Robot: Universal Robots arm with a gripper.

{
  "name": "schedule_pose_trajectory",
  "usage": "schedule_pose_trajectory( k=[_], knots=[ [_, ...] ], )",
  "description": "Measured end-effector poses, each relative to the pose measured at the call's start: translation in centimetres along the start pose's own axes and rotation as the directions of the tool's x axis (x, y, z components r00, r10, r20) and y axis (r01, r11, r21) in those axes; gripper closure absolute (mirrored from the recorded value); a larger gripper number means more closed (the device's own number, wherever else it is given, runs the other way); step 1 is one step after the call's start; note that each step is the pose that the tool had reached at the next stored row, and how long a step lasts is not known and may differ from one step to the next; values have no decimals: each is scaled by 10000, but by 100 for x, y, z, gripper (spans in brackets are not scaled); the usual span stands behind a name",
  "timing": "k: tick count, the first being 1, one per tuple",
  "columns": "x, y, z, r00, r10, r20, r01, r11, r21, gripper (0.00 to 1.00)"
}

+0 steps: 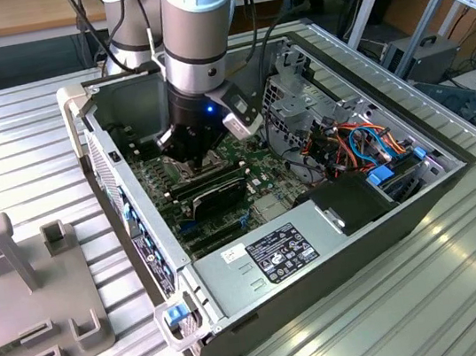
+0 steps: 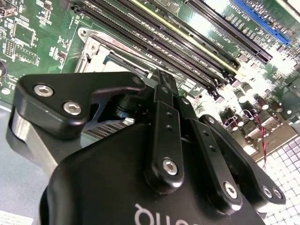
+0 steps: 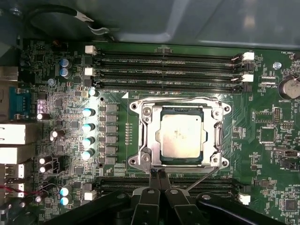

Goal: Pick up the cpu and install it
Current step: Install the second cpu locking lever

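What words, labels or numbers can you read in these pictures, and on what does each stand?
On the power supply, a white label: print too small to read.
On the motherboard, white markings: too small to read.
On the gripper body, lettering: cut off, unreadable.
On the cpu top: nothing legible.

The motherboard (image 3: 70, 75) is green, speckled with small silver and black parts. The cpu (image 3: 181, 136) has a dull silver-grey top, mottled with faint smudges, and sits in a shiny silver frame (image 3: 145, 136). The memory slots (image 3: 168, 70) are black with white clips at their ends. A row of capacitors (image 3: 87, 133) shows pale blue-white tops. The gripper (image 3: 158, 180) is black with bright silver screw heads. In the exterior view the computer case (image 1: 326, 286) is grey metal, the power supply label (image 1: 276, 255) is white and black, and the cables (image 1: 354, 147) at the exterior view's right are orange, red and blue. The table (image 1: 469, 287) is ribbed silver.
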State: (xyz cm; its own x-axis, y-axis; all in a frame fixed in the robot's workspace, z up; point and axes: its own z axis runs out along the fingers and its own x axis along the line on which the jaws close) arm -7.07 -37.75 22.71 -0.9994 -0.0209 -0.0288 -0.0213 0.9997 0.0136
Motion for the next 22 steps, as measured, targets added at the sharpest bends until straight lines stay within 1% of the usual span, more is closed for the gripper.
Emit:
schedule_pose_trajectory(
  k=[22],
  knots=[
    [76,-117,-4,10000,0,0,0,10000,0,89]
  ],
)
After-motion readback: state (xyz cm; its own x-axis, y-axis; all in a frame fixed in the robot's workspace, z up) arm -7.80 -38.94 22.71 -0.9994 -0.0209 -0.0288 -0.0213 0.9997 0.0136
